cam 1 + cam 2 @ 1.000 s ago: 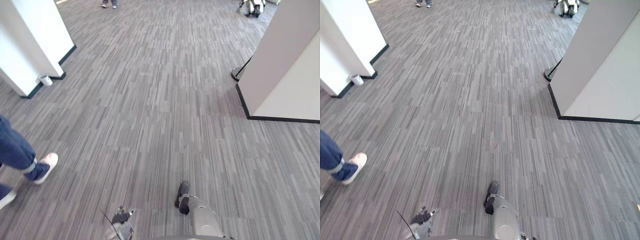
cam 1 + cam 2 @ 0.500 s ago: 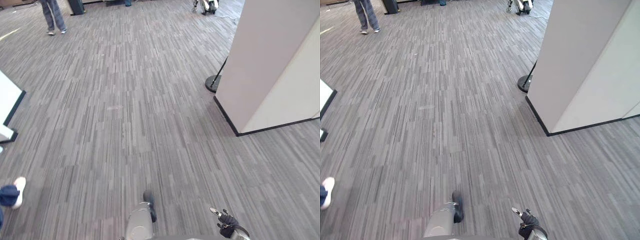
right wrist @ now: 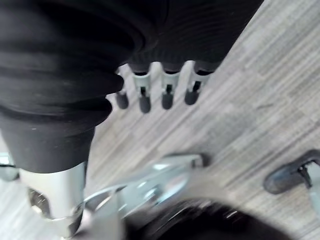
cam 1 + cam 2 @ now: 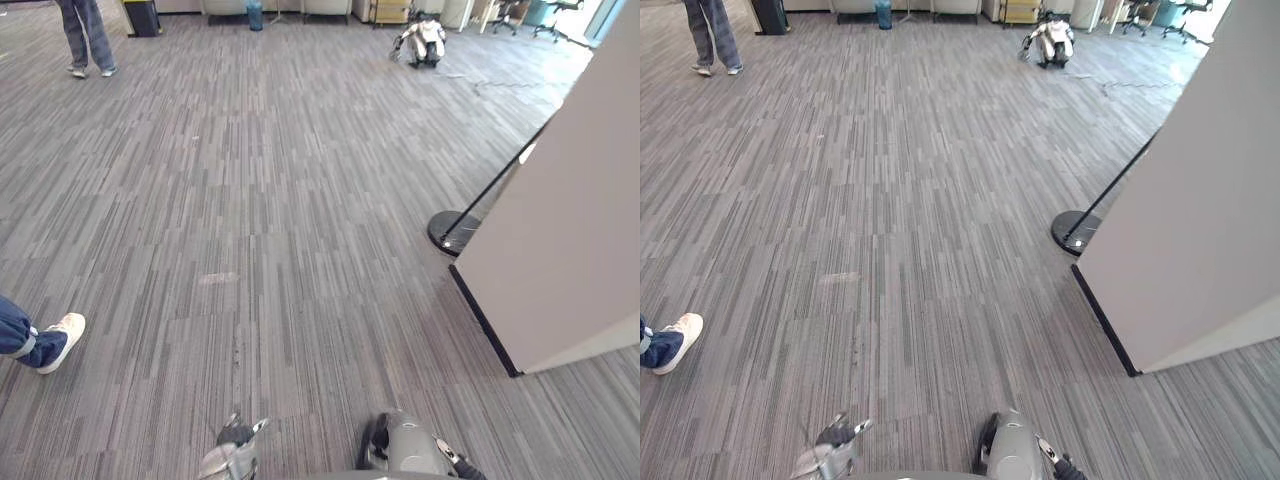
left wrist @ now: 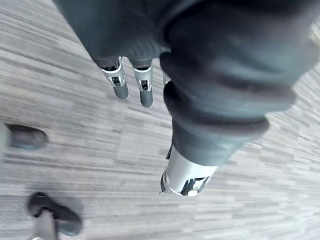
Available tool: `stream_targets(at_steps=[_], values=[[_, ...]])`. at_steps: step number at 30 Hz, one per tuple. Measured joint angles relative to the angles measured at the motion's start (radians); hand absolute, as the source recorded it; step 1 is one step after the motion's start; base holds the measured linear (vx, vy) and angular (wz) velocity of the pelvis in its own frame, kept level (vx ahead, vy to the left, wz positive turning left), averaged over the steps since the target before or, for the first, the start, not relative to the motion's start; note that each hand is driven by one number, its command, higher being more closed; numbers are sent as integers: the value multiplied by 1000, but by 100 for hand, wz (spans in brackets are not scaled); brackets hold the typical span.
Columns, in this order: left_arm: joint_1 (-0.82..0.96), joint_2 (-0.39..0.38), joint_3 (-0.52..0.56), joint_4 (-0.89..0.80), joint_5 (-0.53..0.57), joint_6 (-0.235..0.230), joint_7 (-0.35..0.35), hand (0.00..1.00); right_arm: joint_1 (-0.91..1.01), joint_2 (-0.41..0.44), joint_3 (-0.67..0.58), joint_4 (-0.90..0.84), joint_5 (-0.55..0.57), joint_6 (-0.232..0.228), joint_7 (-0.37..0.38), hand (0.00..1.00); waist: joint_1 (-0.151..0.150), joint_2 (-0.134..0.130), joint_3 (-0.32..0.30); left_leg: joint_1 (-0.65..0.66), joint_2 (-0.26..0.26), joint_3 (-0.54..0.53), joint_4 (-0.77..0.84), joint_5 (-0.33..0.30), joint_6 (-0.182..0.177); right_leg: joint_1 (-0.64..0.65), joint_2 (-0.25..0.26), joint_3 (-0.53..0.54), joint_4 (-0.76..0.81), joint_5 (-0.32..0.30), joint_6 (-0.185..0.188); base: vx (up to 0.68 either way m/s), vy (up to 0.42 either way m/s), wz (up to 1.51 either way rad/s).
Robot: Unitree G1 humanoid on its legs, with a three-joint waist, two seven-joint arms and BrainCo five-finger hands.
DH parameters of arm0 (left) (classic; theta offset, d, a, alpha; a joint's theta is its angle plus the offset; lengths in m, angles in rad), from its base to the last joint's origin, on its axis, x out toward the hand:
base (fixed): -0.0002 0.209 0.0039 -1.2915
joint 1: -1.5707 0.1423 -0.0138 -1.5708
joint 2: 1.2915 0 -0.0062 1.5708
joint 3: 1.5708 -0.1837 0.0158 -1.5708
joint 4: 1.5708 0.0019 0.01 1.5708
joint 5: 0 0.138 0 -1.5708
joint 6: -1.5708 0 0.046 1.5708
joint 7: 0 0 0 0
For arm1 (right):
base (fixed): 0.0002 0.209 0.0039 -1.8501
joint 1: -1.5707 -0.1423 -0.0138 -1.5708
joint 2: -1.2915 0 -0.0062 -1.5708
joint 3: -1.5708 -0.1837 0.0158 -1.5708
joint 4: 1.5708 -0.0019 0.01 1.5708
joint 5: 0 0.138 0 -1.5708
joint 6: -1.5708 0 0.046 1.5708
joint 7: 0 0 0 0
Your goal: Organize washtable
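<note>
Grey carpet [image 4: 300, 200] lies under left hand [image 5: 145, 91] and right hand [image 3: 167, 94].

My left hand [image 5: 131, 46] under a dark ribbed cover, silver fingers [image 5: 117, 81] capped with rounded dark tips, shiny silver thumb casing [image 5: 186, 176], my right hand [image 3: 172, 47] built alike

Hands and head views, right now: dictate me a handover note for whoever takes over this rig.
Left hand: open, empty, hanging above the carpet.
Right hand: open, empty.
Surroundings: the robot is on open carpet. A white partition is to its right, with a black stand base beside it. A person's shoe is close on the left, and another person is far off.
Done: nothing, by what shows.
Left: reach the washtable, then organize all of it.
</note>
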Motion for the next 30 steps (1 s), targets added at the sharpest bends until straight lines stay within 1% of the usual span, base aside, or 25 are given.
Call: stream_targets(at_steps=[1,2,3,4,5,6,7,8,9,10,12,14,15,16,17,18,19,20,21,23,24,25,26,28,30], values=[[-4,-10,-1,-3,0,-6,1,0,7,7,-16,16,3,7,0,0,-5,1,0,32,9,-4,-1,-34,-18,-30,4,10,-38,10,-3,960,-215,71],[32,-14,8,-10,1,-10,0,0,25,17,-33,20,1,20,-2,0,-8,-17,-8,58,14,-13,79,-73,-49,-39,12,23,4,-27,-65,663,-169,45],[51,-10,12,-2,3,-12,0,0,31,22,-37,20,1,27,-1,0,-14,-27,-11,45,18,-13,172,-85,-67,-36,24,59,27,26,-148,1056,-329,28],[70,-21,53,-4,3,-1,1,0,46,15,-58,9,2,32,6,0,-17,-5,-25,-35,72,-5,435,-78,-99,-12,56,62,80,67,-183,883,-325,-3],[89,-40,98,-5,3,5,1,0,46,-1,-61,-6,1,36,2,0,-8,44,-29,-135,150,15,705,54,-167,34,107,56,98,85,-179,1048,-372,-29],[107,-50,128,-3,3,5,1,0,45,-9,-58,-20,2,36,-1,0,1,69,-30,-172,189,24,810,173,-188,61,139,60,95,86,-187,843,-230,-100],[144,-56,167,28,2,7,0,0,30,-33,-52,-42,5,33,-3,0,20,110,-28,-243,278,66,988,325,-181,109,224,101,86,37,-215,836,-146,-139],[150,-60,205,49,-1,20,-1,0,-10,-29,-51,-51,24,29,-14,0,39,118,-17,-313,331,132,1140,271,-121,164,261,153,85,-7,-228,830,-117,-138],[150,-55,215,52,0,20,-2,0,-26,-25,-47,-49,27,29,-22,0,44,102,-7,-338,339,152,1177,244,-91,195,266,177,76,-24,-226,803,-113,-101],[157,-37,229,54,0,19,0,0,-50,-24,-12,-44,50,29,-28,0,54,57,13,-408,335,180,1209,175,-57,300,265,223,23,-49,-217,623,-84,-58],[175,-25,229,51,-1,15,1,0,-76,-10,53,-45,61,27,-40,0,73,20,9,-516,311,184,1122,98,-66,416,259,282,-55,-57,-192,875,-67,-96],[177,-21,228,49,-12,15,2,0,-123,3,89,-47,60,27,-39,0,97,8,11,-611,281,164,824,60,-78,502,244,342,-107,-72,-167,755,41,-113],[181,-27,229,41,-16,13,3,0,-152,12,99,-48,60,24,-39,0,102,3,15,-633,241,128,562,75,-100,548,226,375,-130,-89,-139,527,117,-80],[188,-29,229,31,-21,12,6,0,-162,15,103,-49,61,18,-39,0,102,4,14,-626,220,97,407,98,-125,565,216,393,-139,-99,-124,649,217,-88],[196,-41,224,26,-22,12,8,0,-166,14,106,-58,61,2,-39,0,102,27,9,-618,205,29,168,141,-187,606,211,420,-161,-119,-98,647,324,-71],[199,-46,219,26,-26,11,11,0,-164,13,107,-59,61,-5,-40,0,106,37,7,-624,207,6,120,142,-190,626,207,433,-165,-140,-85,651,386,-105],[215,-52,205,26,-38,9,24,0,-147,12,116,-61,60,-11,-40,0,126,47,0,-634,220,-7,134,142,-182,667,189,472,-148,-210,-69,674,485,-113],[225,-48,205,31,-52,6,26,0,-129,24,120,-48,60,-11,-41,0,139,34,-22,-657,213,-1,252,238,-163,666,154,509,-72,-267,-69,724,526,-125],[229,-34,207,34,-58,3,26,0,-114,32,121,-26,57,-9,-39,0,146,2,-43,-655,195,33,292,248,-153,610,123,515,63,-279,-56,867,592,-108],[230,6,201,39,-57,3,27,0,-105,43,118,-16,45,-7,-39,0,138,-60,-58,-596,133,89,300,208,-75,449,38,531,422,-199,-39,683,443,-48],[222,24,191,45,-53,5,29,0,-92,49,111,-15,43,-6,-39,0,110,-72,-53,-552,92,91,287,184,-38,395,0,524,565,-80,-34,492,319,30],[206,40,169,54,-46,8,31,0,-71,53,94,-17,54,-5,-38,0,82,-76,-50,-477,58,88,256,169,-7,350,-35,502,702,-28,-28,689,406,33],[185,38,150,54,-46,11,36,0,-67,50,73,-25,60,-7,-39,0,67,-56,-42,-391,49,80,214,153,9,318,-47,450,760,-61,-27,546,302,25],[145,38,102,46,-53,10,43,0,-55,39,74,-47,57,-14,-40,0,59,-24,-43,-287,52,60,124,151,9,288,-45,307,675,-149,-13,486,247,29],[103,33,77,17,-67,1,44,0,-56,38,71,-54,58,-17,-39,0,55,-17,-43,-231,53,51,64,151,7,254,3,247,414,-183,10,466,134,38]])
